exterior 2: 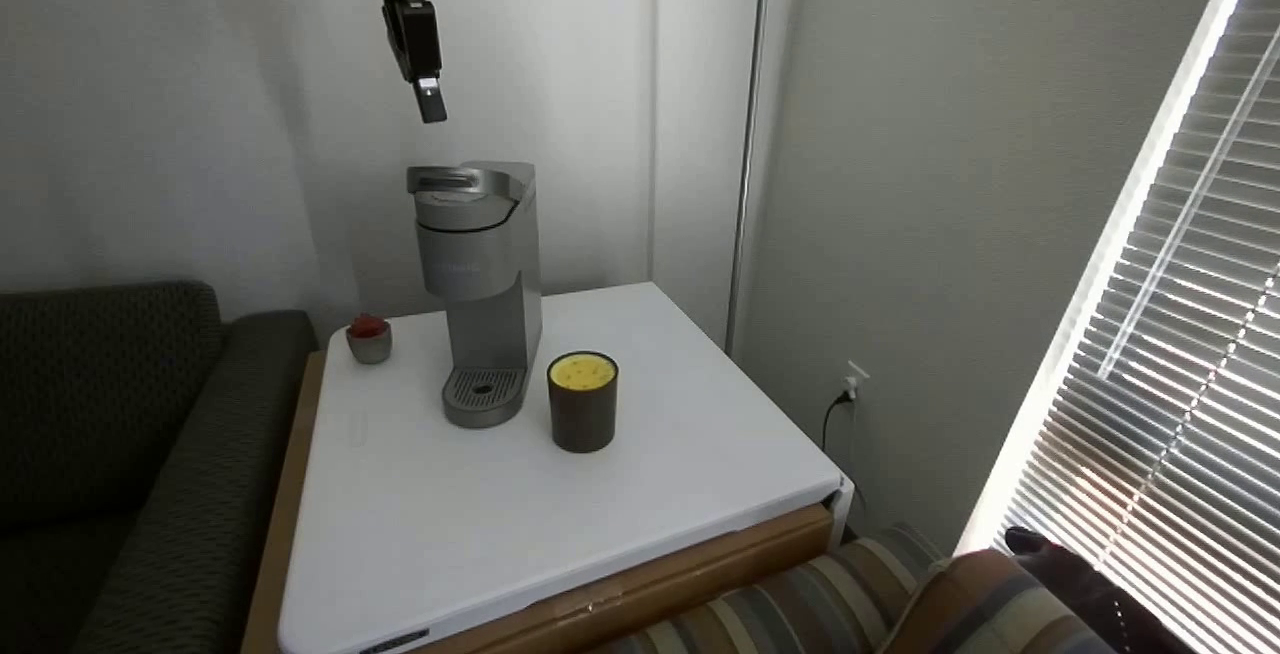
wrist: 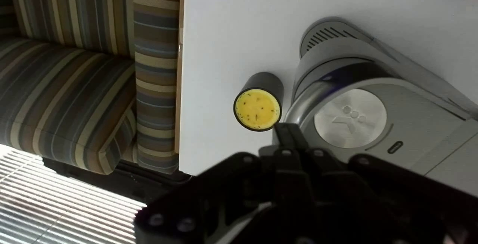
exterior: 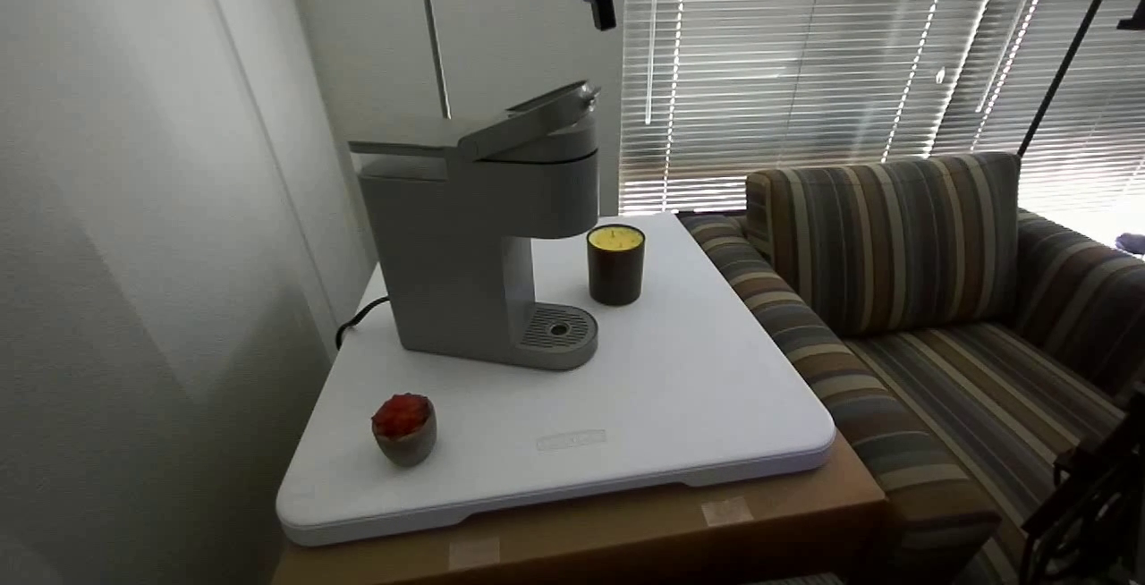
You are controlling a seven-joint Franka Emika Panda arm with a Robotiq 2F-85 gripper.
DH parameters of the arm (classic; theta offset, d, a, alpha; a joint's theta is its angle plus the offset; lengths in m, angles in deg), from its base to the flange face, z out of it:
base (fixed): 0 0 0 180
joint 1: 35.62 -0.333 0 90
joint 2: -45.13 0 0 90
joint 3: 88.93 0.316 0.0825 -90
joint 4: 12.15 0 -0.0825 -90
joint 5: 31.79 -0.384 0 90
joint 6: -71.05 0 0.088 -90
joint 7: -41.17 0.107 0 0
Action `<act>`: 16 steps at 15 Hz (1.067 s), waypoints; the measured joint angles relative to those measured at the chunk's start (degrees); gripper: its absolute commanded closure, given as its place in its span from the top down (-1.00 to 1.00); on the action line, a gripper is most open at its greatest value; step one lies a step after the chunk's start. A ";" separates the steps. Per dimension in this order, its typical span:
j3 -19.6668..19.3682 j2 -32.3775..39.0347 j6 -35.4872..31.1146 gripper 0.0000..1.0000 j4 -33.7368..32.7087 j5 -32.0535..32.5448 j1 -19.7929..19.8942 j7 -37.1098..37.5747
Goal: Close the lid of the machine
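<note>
The grey coffee machine stands upright on the white table in both exterior views [exterior: 447, 254] [exterior 2: 470, 259]. Its grey lid [exterior: 528, 124] slopes upward toward the front, its handle edge raised above the brew head, with grey body visible beneath it. The lid's front edge also shows in an exterior view [exterior 2: 490, 180]. In the wrist view the lid's top [wrist: 392, 124] with a round silver disc lies beyond the fingers. My gripper [wrist: 286, 127] is shut and empty. It hangs above the lid's front end, apart from it, in both exterior views [exterior: 605, 17] [exterior 2: 431, 104].
A dark jar with yellow wax [exterior: 616, 267] stands beside the machine's drip base. A small pot with a red top [exterior: 404, 431] stands on the machine's other side. A wall [exterior: 179, 209] rises behind the machine. A striped armchair [exterior: 886, 245] adjoins the white table [exterior: 680, 388].
</note>
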 measured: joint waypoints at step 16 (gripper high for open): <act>-0.01 -0.24 -12.64 -1.00 7.71 -7.89 2.86 7.32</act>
